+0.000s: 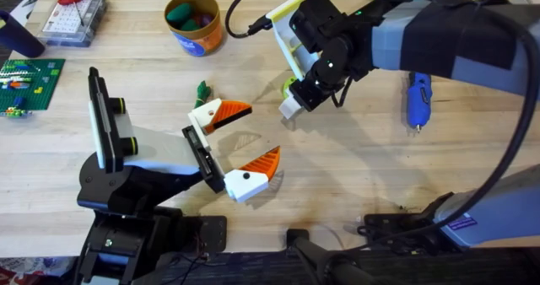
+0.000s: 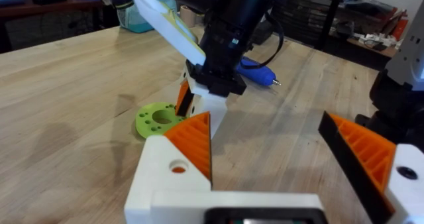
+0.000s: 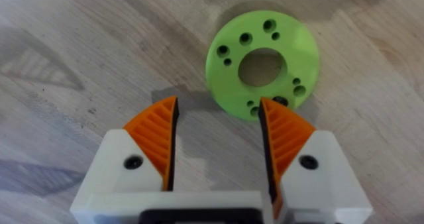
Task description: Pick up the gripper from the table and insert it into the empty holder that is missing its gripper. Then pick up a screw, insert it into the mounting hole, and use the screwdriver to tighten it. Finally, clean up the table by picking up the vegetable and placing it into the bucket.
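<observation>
Right arm: nearest the overhead camera, large and dark, reaching from the right edge toward the table's middle.
Right gripper (image 3: 217, 148): white fingers with orange ribbed pads, set a moderate way apart with nothing between them, hanging low over bare wood; the tip of one pad overlaps the rim of the green disc.
Left gripper (image 1: 245, 146): white and orange, fingers spread wide and empty, pointing right at the middle of the table.
Table (image 1: 354, 163): pale wood with visible grain.
Parts box (image 1: 72, 17): clear plastic, at the far left corner, with a red-handled tool lying on its lid.
Green baseplate (image 1: 29, 83): studded, at the left edge, with small bricks on it.
Bucket (image 1: 194, 24): round orange tub with a yellowish rim, at the far edge left of centre, already holding toy pieces in green and other colours.
Screwdriver (image 1: 418, 99): bright blue, pen-shaped, lying flat on the right side of the table, thin metal bit pointing toward the near edge; well apart from both grippers.
Green disc (image 3: 262, 67): flat lime-green ring with a large centre hole and several small holes, lying on the wood beneath the right gripper.
Vegetable (image 1: 202, 92): small dark-green piece on the table just beyond the left gripper's upper finger, between that finger and the bucket.
</observation>
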You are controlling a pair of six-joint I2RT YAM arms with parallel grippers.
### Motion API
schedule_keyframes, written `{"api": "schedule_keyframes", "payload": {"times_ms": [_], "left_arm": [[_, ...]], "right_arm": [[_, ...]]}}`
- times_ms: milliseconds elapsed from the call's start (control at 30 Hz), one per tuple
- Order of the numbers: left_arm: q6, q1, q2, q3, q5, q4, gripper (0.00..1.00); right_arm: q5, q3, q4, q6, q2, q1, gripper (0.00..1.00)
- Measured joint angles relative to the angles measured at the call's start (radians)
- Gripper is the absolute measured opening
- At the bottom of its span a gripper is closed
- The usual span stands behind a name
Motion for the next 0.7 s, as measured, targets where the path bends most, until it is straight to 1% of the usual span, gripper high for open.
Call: {"api": "schedule_keyframes", "payload": {"times_ms": [167, 300, 567, 700], "left_arm": [[-0.002, 0.000, 0.005, 0.003, -0.001, -0.002, 0.990], [-0.002, 0.000, 0.005, 0.003, -0.001, -0.002, 0.990], [-0.003, 0.000, 0.005, 0.003, -0.001, -0.003, 0.990], [-0.004, 0.000, 0.005, 0.003, -0.001, -0.003, 0.990]], "right_arm": [[0.000, 0.002, -0.011, 0.003, 0.006, 0.000, 0.662], [-0.002, 0.028, -0.061, 0.012, 0.005, 0.000, 0.662], [-0.002, 0.152, -0.206, 0.016, -0.008, -0.003, 0.662], [-0.002, 0.202, -0.275, 0.028, -0.012, -0.018, 0.662]]}}
